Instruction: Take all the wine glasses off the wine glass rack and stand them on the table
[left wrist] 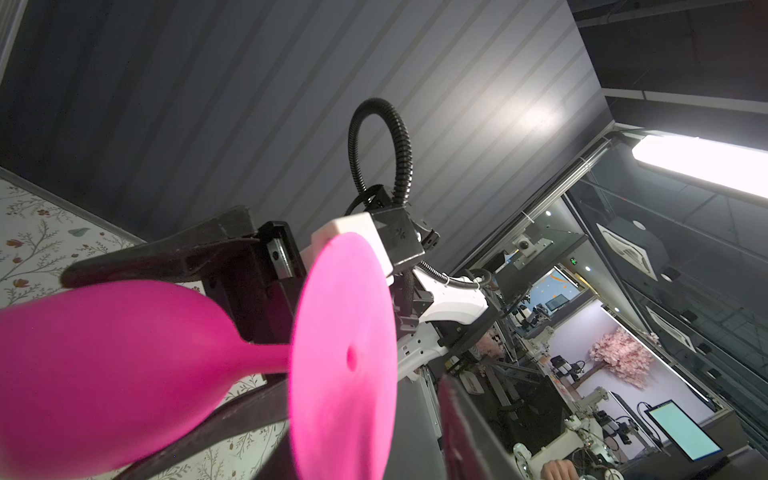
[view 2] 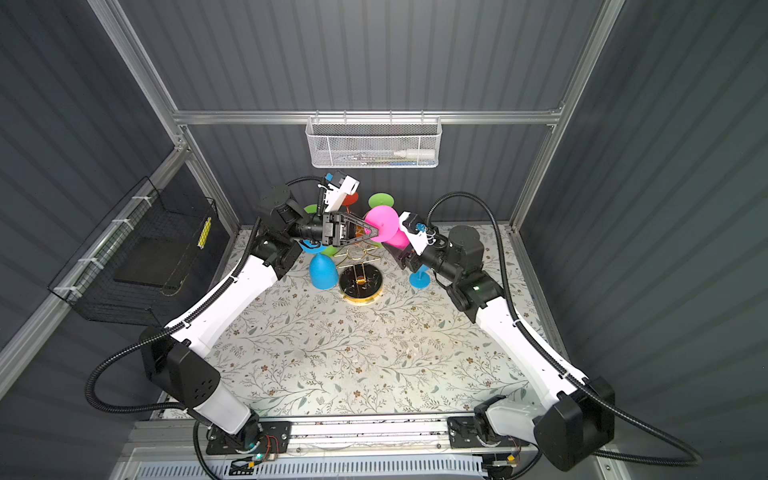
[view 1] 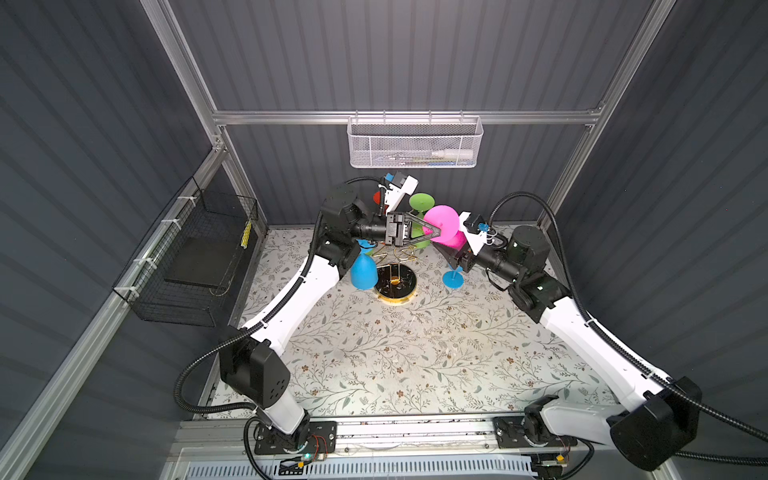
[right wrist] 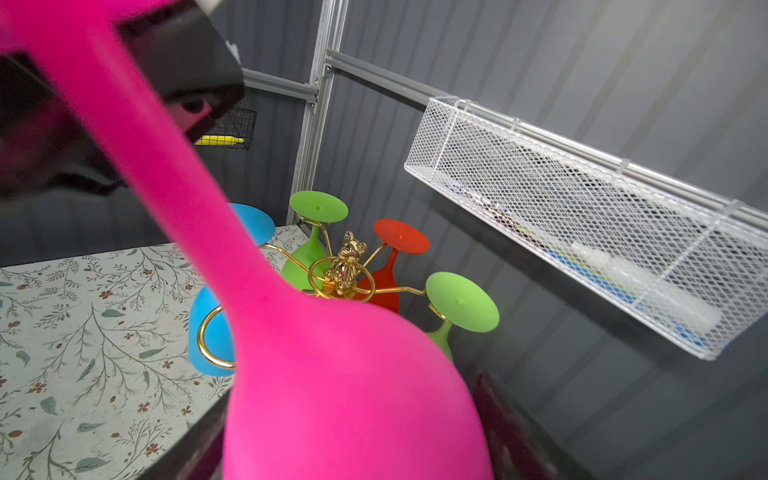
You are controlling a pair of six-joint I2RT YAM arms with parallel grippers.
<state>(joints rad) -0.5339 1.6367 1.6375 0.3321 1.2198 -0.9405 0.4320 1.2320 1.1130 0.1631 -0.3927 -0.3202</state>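
Right wrist view: holding the pink wine glass (right wrist: 353,395) clear of the wine glass rack (right wrist: 343,266), in the air over the table (right wrist: 83,316), between both arms. Clamping the bowl from two sides with the right claw (left wrist: 104,370). Flanking the stem with the left claw (view 1: 434,235); not being able to tell whether pinching or loose. Seeing behind it a blue glass (right wrist: 216,316), two green glasses (right wrist: 461,301) and a red glass (right wrist: 401,243) hanging foot-up on the rack's rings.

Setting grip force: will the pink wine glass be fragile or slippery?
The pink wine glass looks opaque and matte, probably plastic or silicone: likely light, not brittle. Its rounded bowl might slide from a squeeze. The wide flat foot probably resists tipping.
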